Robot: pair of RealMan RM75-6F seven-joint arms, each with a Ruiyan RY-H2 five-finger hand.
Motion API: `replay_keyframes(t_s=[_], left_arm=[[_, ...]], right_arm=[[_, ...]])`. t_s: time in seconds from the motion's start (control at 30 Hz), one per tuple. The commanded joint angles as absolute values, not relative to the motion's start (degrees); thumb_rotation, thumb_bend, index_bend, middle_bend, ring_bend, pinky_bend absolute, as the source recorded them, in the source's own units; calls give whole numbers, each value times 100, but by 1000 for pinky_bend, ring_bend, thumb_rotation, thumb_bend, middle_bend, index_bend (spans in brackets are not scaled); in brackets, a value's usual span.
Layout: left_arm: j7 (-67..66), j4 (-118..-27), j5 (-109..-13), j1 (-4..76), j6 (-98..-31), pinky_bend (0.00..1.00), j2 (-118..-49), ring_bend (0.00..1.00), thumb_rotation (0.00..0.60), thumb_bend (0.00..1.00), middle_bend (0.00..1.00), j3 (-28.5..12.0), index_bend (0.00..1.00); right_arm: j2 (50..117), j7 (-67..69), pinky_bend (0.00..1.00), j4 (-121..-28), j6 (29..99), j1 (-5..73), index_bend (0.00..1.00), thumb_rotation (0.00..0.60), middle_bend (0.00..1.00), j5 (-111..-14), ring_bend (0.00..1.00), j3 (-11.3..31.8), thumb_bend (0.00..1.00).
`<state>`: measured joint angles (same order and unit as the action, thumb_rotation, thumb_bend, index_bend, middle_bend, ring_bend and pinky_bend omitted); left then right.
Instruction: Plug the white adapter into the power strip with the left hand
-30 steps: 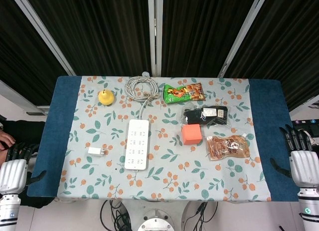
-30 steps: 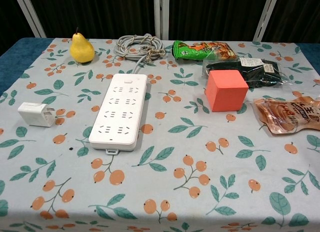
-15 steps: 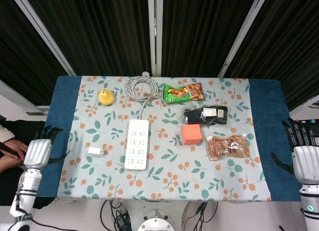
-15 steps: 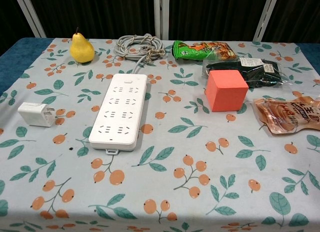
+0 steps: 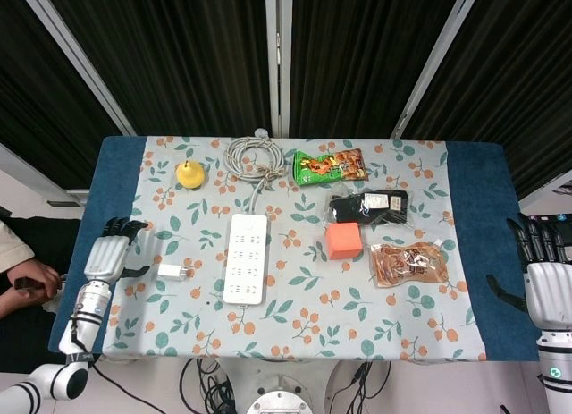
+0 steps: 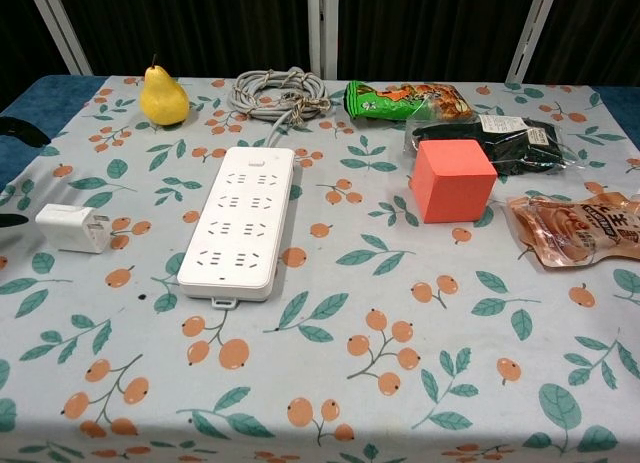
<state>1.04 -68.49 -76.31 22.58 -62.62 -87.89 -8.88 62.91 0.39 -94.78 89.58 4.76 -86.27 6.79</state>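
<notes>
White adapter (image 5: 172, 272) is lying just beyond the left hand (image 5: 108, 256)'s spread, empty fingertips (image 5: 125, 226); no writing is reading clearly.

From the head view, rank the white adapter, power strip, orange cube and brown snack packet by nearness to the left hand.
1. White adapter, just right of the left hand.
2. Power strip, table centre.
3. Orange cube, right of the strip.
4. Brown snack packet, far right.

Floral-clothed table (image 5: 268, 329) carries power strip (image 5: 246, 257), adapter (image 5: 172, 271).
</notes>
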Motion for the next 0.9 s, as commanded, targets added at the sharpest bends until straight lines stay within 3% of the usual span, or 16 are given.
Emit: replay_keyframes(t_s=[0.03,0.9], left_arm=[[90,-6863,-7681,2282,-6307,0,-8808,58,600,133,150,-857,187],[-1033,-7963,-7904,2581,-6573,0,-8624,57,600,132,147,-720,187]], right_arm=[[6296,42,0,-9472,8959,465,0,600,0,-8613,0,676,163],[6332,381,0,-9217,8974,371,0,600,0,-8539,0,676,163]])
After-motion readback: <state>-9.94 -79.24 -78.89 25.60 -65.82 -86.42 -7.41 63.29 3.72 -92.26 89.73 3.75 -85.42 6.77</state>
